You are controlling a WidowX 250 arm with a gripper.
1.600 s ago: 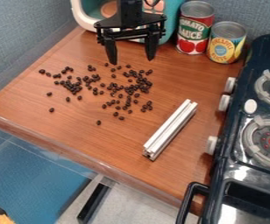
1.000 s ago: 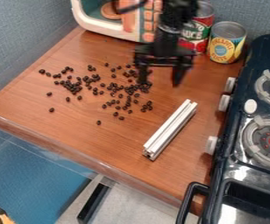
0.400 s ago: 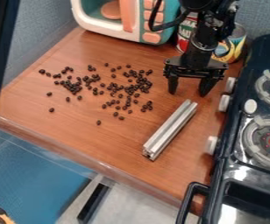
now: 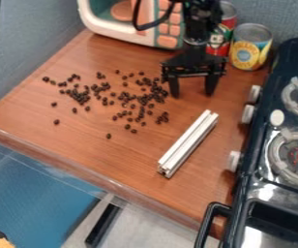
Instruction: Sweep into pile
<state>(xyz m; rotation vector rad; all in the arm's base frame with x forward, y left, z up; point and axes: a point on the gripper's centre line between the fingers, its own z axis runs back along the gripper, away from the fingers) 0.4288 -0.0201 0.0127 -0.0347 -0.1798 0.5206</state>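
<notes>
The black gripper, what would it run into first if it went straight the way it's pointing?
Pointing down, the gripper would probably meet the bare wooden counter first, near the far end of the silver bar. Its height is unclear, so it might catch the bar instead.

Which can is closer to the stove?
The yellow can, right beside the stove; the red one stands farther left, nearer the microwave.
</notes>
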